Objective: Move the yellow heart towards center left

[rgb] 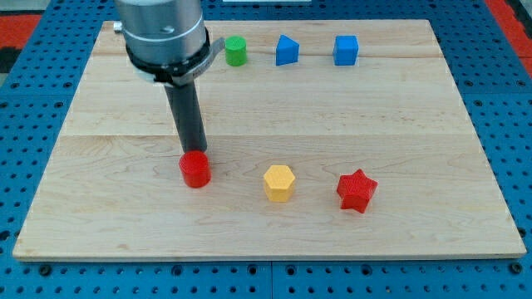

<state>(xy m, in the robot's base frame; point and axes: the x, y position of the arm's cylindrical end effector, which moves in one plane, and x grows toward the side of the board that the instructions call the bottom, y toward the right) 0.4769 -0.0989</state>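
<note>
Six blocks are sitting on the board point(100, 208). No pincer is fitted; my tip point(194, 152) is touching the red cylinder point(195, 169). No yellow heart is showing; the yellow hexagonal block point(279, 183) is lying right of it. Rounding to its right side is advisable.

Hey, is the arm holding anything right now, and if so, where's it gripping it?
Nothing is held; the rod cannot grip. My tip sits at the top edge of the red cylinder, apparently touching it, left of the yellow block.

A pale wooden board point(332, 116) lies on a blue perforated table point(33, 75), evenly lit
</note>
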